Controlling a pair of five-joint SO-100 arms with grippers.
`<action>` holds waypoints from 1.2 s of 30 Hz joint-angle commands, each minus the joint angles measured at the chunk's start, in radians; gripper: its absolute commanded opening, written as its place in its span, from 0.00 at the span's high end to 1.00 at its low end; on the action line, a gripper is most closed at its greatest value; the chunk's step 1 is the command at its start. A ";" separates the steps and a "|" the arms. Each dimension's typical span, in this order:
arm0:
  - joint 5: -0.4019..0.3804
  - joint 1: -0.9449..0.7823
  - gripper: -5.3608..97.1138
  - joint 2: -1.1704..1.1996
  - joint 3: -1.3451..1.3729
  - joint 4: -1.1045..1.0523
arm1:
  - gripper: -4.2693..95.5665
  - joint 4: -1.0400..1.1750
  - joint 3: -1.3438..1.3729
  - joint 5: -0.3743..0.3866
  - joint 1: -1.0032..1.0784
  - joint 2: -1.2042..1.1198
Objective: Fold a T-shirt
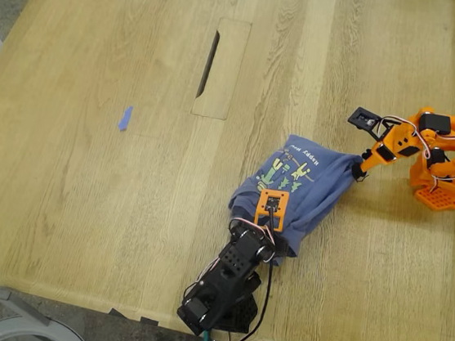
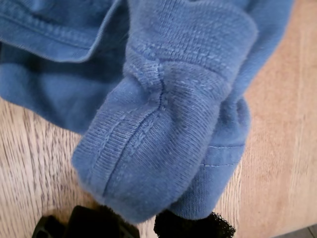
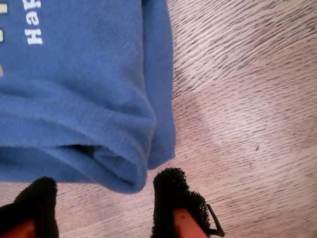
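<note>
The T-shirt (image 1: 299, 191) lies bunched, not neatly folded, my first gripper (image 2: 133, 225) and my second gripper (image 3: 104, 198) each pinching a fold.

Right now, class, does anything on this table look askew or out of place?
Yes. The T-shirt lies bunched in a crumpled heap rather than spread flat, and a small blue scrap sits alone on the table, towards the exterior view's left.
</note>
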 commanded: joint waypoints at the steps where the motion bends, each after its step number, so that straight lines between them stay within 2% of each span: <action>1: 0.006 -0.048 0.39 -0.066 -0.091 0.025 | 0.62 0.021 -0.014 0.009 -0.014 0.020; 11: -0.095 -0.038 0.26 -0.150 -0.218 0.089 | 0.62 0.216 -0.083 0.052 -0.018 0.058; 14: -0.089 -0.011 0.26 -0.144 -0.225 0.089 | 0.62 0.219 -0.083 0.057 -0.018 0.063; 16: -0.049 0.035 0.33 -0.130 -0.227 0.063 | 0.62 0.210 -0.086 0.060 -0.015 0.060; 19: -0.041 0.140 0.42 -0.091 -0.225 0.052 | 0.62 0.206 -0.086 0.060 -0.015 0.058; 26: -0.035 0.293 0.52 -0.048 -0.232 0.052 | 0.62 0.198 -0.110 0.057 -0.018 0.044; 29: -0.040 0.356 0.52 -0.048 -0.241 0.025 | 0.62 0.195 -0.144 0.058 -0.021 0.026; 32: -0.031 0.327 0.49 -0.058 -0.275 -0.021 | 0.63 0.175 -0.201 0.054 -0.006 -0.015; 36: 0.071 0.198 0.47 -0.103 -0.296 -0.132 | 0.66 0.103 -0.299 0.038 -0.005 -0.127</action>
